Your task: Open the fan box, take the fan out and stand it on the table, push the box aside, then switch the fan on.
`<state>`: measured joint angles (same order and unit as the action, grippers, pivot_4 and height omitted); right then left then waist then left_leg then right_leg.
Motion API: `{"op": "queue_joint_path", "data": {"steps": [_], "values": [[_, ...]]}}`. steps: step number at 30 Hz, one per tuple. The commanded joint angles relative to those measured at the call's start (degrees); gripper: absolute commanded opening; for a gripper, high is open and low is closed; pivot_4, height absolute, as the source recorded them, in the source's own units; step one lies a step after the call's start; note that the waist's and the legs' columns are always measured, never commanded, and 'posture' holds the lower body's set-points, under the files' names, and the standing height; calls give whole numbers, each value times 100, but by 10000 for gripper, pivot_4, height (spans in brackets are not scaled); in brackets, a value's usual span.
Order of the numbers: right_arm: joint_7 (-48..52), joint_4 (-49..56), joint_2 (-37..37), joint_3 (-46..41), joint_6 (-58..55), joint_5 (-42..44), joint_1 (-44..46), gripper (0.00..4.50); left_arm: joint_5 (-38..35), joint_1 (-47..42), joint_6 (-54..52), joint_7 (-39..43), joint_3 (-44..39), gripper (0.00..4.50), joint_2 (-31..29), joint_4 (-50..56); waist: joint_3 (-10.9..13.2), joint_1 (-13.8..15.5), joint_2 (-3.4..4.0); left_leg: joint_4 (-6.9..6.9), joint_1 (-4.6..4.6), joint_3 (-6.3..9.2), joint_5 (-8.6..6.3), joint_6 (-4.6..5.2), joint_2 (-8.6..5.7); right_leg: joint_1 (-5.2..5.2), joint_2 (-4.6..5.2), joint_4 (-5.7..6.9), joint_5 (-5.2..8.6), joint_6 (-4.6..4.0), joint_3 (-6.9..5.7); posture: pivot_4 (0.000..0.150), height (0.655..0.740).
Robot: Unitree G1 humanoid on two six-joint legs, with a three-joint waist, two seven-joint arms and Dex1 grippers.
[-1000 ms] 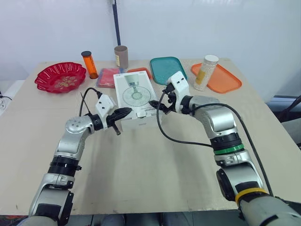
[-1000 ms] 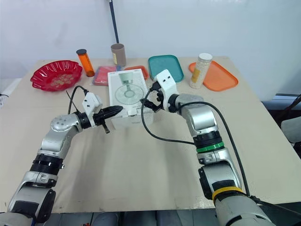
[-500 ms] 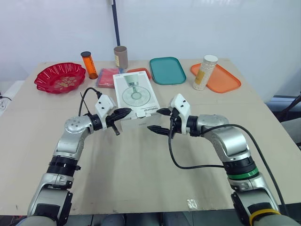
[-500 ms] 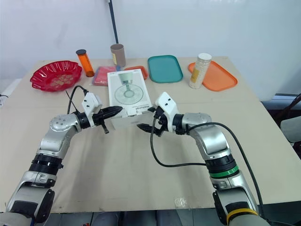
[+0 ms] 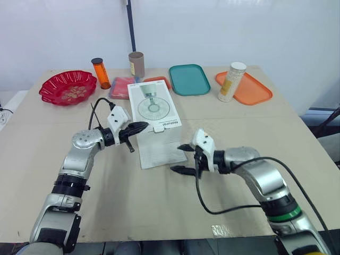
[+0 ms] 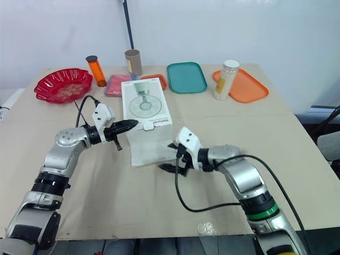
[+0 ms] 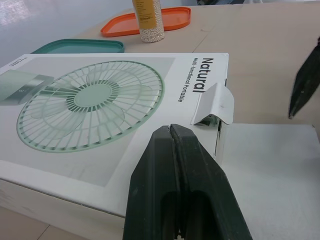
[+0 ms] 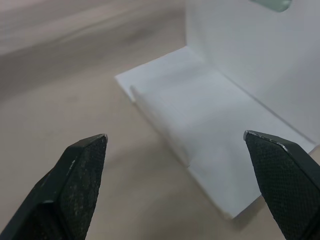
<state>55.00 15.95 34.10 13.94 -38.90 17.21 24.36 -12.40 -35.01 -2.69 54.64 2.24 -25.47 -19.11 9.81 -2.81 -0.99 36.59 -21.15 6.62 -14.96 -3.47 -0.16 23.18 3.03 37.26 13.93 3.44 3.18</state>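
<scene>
Gaping white fan box (image 5: 154, 109), flap (image 5: 161, 150) down

White box (image 5: 154, 106), green fan print

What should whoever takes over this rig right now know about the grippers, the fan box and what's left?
Left gripper: shut, tip over the near left edge of the fan box top.
Right gripper: open, empty, just beside the flap.
Fan box stands mid-table; its front flap lies folded down flat on the table.
Done: front flap opened.
Left: take the fan out, stand it up, push the box aside, switch it on.
</scene>
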Motion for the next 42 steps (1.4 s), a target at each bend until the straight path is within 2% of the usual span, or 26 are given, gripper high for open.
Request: {"op": "queue_joint_path", "data": {"steps": [1,7,14,31,42], "values": [[190,421,143,-31,10,193,-134,45000,100,-12,-32,46,33,756,-107,-136,0,-6,0,0,1,0,0,0,1,-2,-2,0,0,0,0,1500,7400],[-832,-935,-378,-363,-72,-243,567,45000,67,78,-78,64,38,756,-137,23,0,-14,-2,2,3,-1,1,-1,0,-3,-2,0,-1,-1,2,1500,7400],[-924,-1505,-553,-374,83,-307,846,45000,20,256,-181,109,5,756,-227,291,-1,6,-2,-3,-4,1,0,2,0,0,1,-6,0,0,0,1500,7400],[-825,-2033,-1070,-74,565,-515,1174,45000,9,350,-204,19,7,756,-240,383,-1,-7,-1,-2,0,0,1,2,1,0,-1,-3,-1,-1,1,1500,7400],[-527,-2002,-884,-26,561,-620,1085,45000,17,414,-168,-84,22,756,-214,409,-1,-5,-1,-2,0,0,1,2,0,0,-1,-2,-1,-1,2,1500,7400]]}}
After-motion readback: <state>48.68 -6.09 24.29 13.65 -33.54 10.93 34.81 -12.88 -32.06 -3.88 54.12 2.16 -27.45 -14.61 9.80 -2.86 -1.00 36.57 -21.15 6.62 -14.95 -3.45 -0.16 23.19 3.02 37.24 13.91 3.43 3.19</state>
